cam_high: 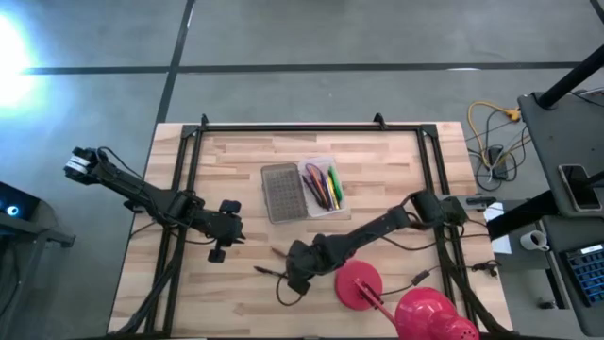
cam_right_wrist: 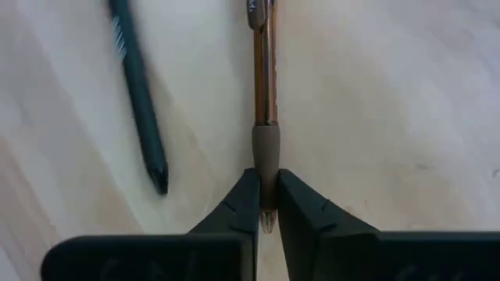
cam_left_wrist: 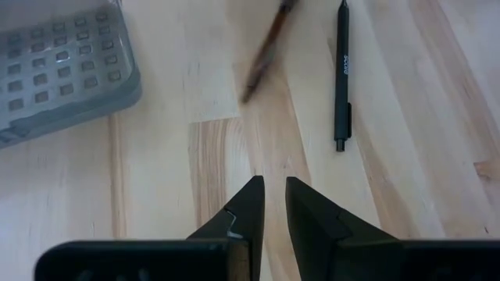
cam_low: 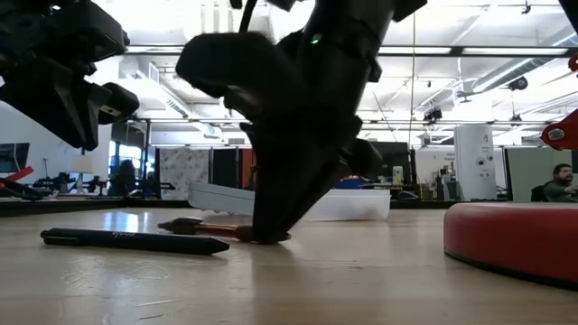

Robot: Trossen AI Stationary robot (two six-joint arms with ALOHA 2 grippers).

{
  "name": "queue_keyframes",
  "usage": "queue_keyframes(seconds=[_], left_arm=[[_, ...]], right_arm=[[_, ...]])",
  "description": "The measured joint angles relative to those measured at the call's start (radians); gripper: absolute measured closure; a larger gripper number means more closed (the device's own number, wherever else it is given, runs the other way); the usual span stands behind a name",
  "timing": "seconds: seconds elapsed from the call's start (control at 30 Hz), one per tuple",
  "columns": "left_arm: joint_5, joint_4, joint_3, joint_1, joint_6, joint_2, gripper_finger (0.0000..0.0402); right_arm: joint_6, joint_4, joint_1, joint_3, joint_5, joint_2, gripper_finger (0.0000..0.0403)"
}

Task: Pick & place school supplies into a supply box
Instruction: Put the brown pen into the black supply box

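The supply box lies open at the table's middle, its grey grid lid [cam_high: 282,192] beside the clear tray [cam_high: 324,184] that holds several coloured pens. A brown-orange pen [cam_right_wrist: 265,70] and a black pen [cam_right_wrist: 139,109] lie flat on the wood near the front. My right gripper [cam_high: 296,271] is down at the table, shut on the brown-orange pen. My left gripper [cam_high: 223,241] hovers left of both pens, its fingers [cam_left_wrist: 251,204] nearly together and empty. The scissors are out of view. My right gripper pinches the brown-orange pen's rubber grip [cam_right_wrist: 265,156], close to its writing tip, between its two fingers. The fingers come from above, slanting down, and lie along the pen. The pen lies flat on the table [cam_low: 203,227], its barrel pointing away from the gripper.
A red lamp with a round base [cam_high: 359,283] and red shade [cam_high: 429,316] stands just right of my right gripper at the front edge; the base shows in the low view [cam_low: 515,239]. A black frame [cam_high: 311,126] runs around the table's back and sides.
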Motion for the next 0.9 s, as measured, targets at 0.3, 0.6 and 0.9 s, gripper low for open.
queue_keyframes(seconds=[0.3, 0.6, 0.9], left_arm=[[-0.001, 0.000, -0.002, 0.000, -0.012, 0.000, 0.0363], [-0.026, 0.028, -0.010, 0.000, -0.012, 0.000, 0.0363], [-0.021, 0.063, -0.010, 0.000, 0.014, 0.000, 0.0363]], right_arm=[[0.333, -0.126, -0.013, -0.009, 0.223, -0.172, 0.0389], [0.630, -0.435, -0.087, -0.153, 0.395, -0.459, 0.0390], [0.277, -0.067, -0.334, -0.376, 0.117, -0.484, 0.0389]])
